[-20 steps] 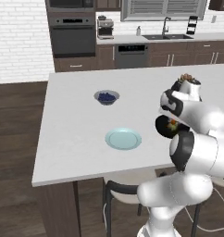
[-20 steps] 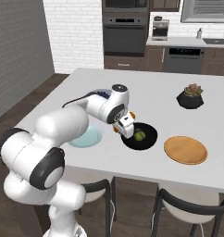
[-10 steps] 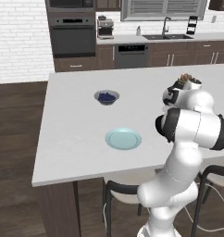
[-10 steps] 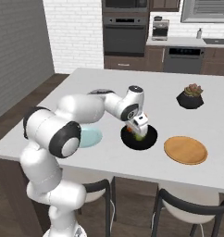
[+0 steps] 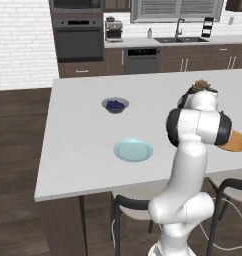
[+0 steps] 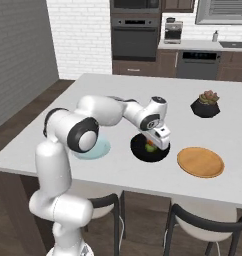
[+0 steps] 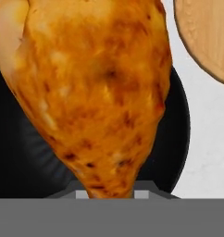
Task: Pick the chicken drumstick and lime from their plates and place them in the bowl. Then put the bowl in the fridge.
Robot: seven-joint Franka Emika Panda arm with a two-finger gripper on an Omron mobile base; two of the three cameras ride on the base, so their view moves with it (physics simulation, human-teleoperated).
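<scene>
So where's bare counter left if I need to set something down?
Widest free patch: left counter, beside the blue-green plate and blueberry bowl. Also between black bowl and succulent pot. Crowded where the black bowl and wooden plate sit close together.

end effector [image 6: 154, 146] over black bowl [image 6: 151, 152] | lime [image 6: 150, 147] inside | wood plate [image 6: 200, 161] beside

The white arm reaches forward, wrist bent down, its claw [image 6: 158, 145] clamped on the golden-brown chicken drumstick [image 7: 93, 92].
</scene>
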